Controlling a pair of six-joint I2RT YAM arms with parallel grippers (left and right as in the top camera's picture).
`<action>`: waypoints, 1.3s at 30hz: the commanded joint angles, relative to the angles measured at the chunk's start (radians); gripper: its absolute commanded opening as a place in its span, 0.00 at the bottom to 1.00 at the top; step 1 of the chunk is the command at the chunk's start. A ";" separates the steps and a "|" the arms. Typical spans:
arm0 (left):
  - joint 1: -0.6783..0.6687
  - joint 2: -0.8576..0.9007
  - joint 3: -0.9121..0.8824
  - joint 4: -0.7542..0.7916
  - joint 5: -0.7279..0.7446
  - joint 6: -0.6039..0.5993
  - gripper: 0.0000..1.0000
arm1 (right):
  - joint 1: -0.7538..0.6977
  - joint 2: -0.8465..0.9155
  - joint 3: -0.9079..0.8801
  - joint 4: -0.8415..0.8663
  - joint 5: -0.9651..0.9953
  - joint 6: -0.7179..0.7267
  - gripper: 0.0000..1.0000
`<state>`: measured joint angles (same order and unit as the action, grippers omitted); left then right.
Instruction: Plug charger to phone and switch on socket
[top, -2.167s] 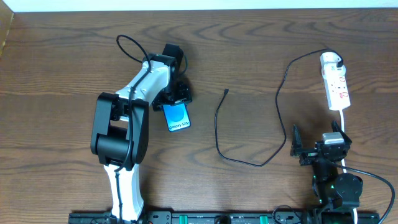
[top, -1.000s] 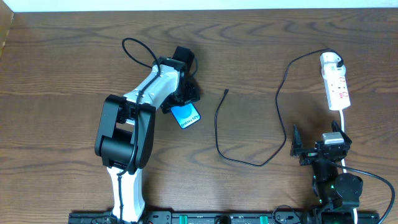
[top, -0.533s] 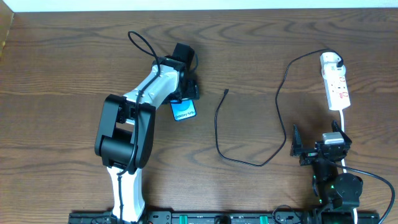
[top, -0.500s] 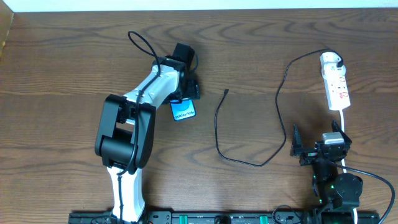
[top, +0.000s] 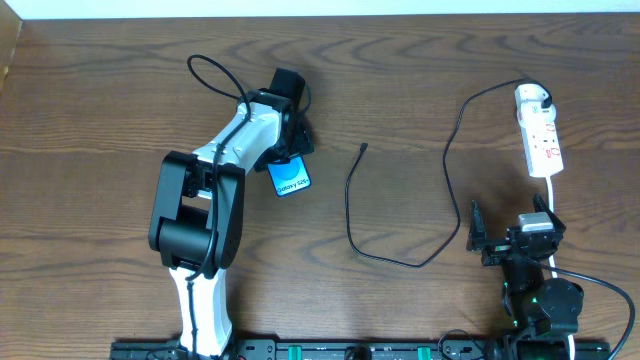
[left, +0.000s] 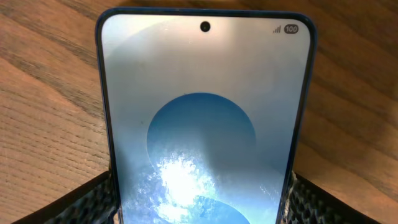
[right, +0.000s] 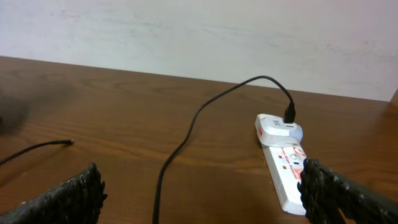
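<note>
One phone (top: 291, 180), "Galaxy" on screen, clamped by left gripper (left: 199, 202); right gripper (right: 202, 196) spread.

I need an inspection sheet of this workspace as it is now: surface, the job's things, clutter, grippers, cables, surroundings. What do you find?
Surface: dark wooden table.
Job's things: phone face up, screen lit; charger lying in a loose curve, its tip free and apart from the phone; socket at the far right, white plug seated at its far end.
Clutter: nothing seen.
Grippers: left gripper closed on the phone's long edges; right gripper open, empty.
Cables: the socket's white cord runs toward the right arm.
Surroundings: pale wall behind the table.
</note>
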<state>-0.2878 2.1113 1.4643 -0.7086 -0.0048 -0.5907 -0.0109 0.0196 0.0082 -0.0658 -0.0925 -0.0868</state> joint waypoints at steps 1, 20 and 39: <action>0.006 0.077 -0.048 -0.010 0.037 -0.027 0.81 | 0.003 0.006 -0.002 -0.005 0.008 0.011 0.99; 0.036 -0.143 0.011 -0.171 0.096 0.048 0.79 | 0.003 0.006 -0.002 -0.005 0.008 0.011 0.99; 0.033 -0.040 -0.112 -0.030 0.060 0.032 0.95 | 0.003 0.006 -0.002 -0.005 0.008 0.011 0.99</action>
<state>-0.2569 2.0384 1.3693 -0.7326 0.0719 -0.5529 -0.0109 0.0242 0.0082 -0.0662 -0.0921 -0.0868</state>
